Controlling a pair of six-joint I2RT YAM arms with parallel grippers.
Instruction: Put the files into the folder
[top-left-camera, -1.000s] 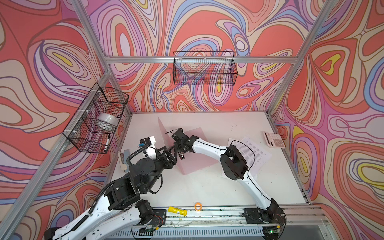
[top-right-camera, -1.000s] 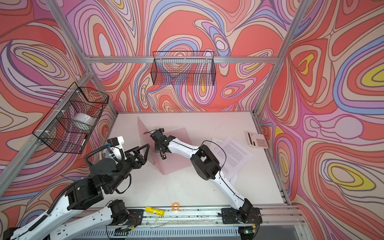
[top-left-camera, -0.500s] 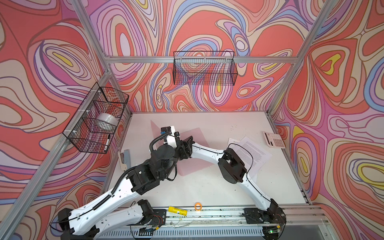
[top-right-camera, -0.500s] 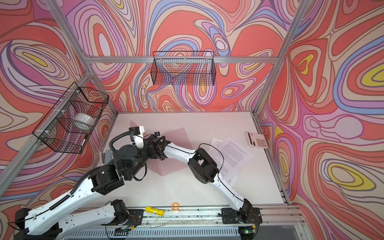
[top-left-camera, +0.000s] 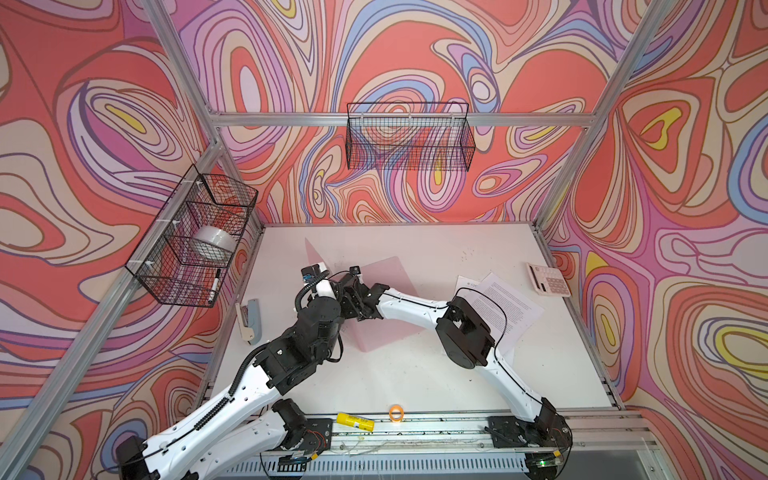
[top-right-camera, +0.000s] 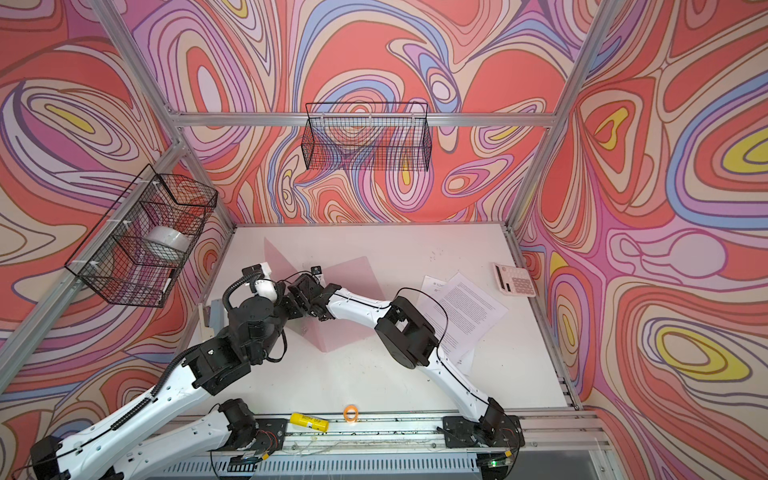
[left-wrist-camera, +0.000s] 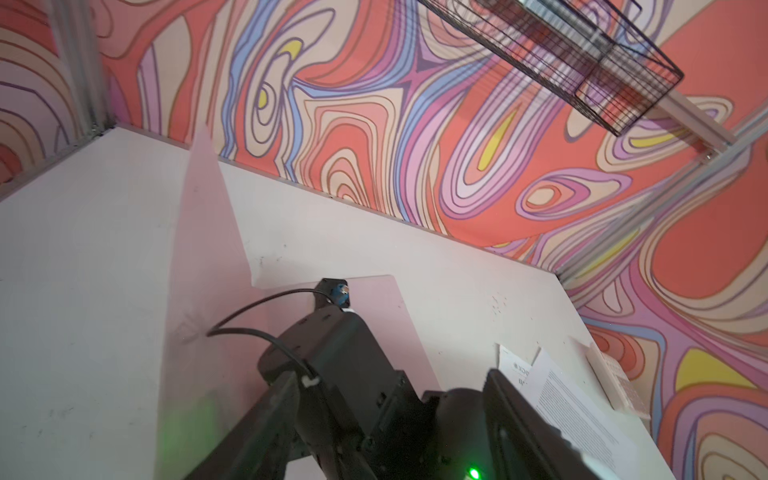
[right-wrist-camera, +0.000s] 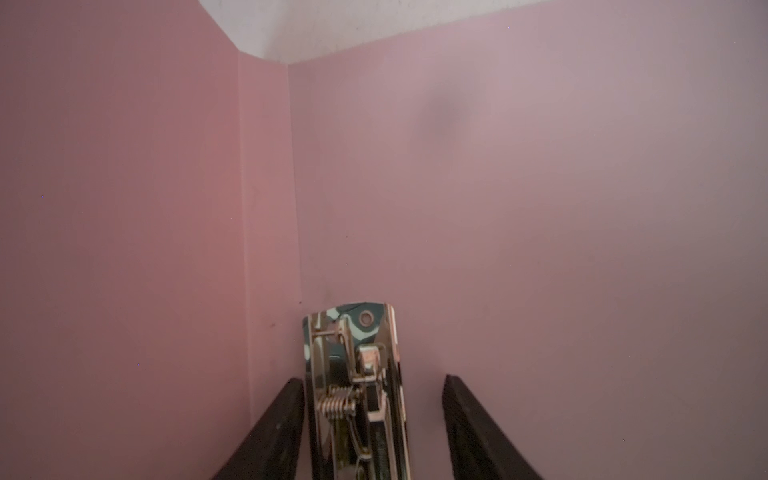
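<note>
**Desk** (top-left-camera: 415, 374) (top-right-camera: 374, 374): white and flat, carrying the folder, files, calculator, stapler and clip.

**Folder** (top-left-camera: 388, 276) (top-right-camera: 357, 274) (left-wrist-camera: 374, 299) (right-wrist-camera: 540, 208): pale pink and open, in the middle of the desk. One leaf lies flat. The other is raised steeply on the left in both top views.

**Files** (top-left-camera: 507, 307) (top-right-camera: 469, 311) (left-wrist-camera: 573, 407): white printed sheets, fanned, on the desk to the right of the folder and apart from it. The right arm's elbow covers them in part.

**Left gripper** (left-wrist-camera: 392, 374): at the folder's left side, near the raised leaf. Its jaws stand wide apart. The right arm's wrist shows between them in the left wrist view, and whether they touch it cannot be told.

**Right gripper** (right-wrist-camera: 370, 380): low over the folder's flat leaf, at the inner fold. Its jaws are apart and hold nothing.

**Calculator** (top-left-camera: 548, 279) (top-right-camera: 515, 279): pink and white, beyond the files from the folder.

**Stapler** (top-left-camera: 249, 320): grey, left of the folder and well apart from it.

**Tube** (top-left-camera: 355, 421) (top-right-camera: 309, 422): yellow, in front of the folder at the rail.

**Clip** (right-wrist-camera: 357, 374): silver metal, on the folder's flat leaf beside the fold. It sits between the right jaws, with one finger (right-wrist-camera: 282, 415) just beside it and a gap to the other.

**Ring** (top-left-camera: 397, 413) (top-right-camera: 351, 413): orange, just right of the tube.
</note>
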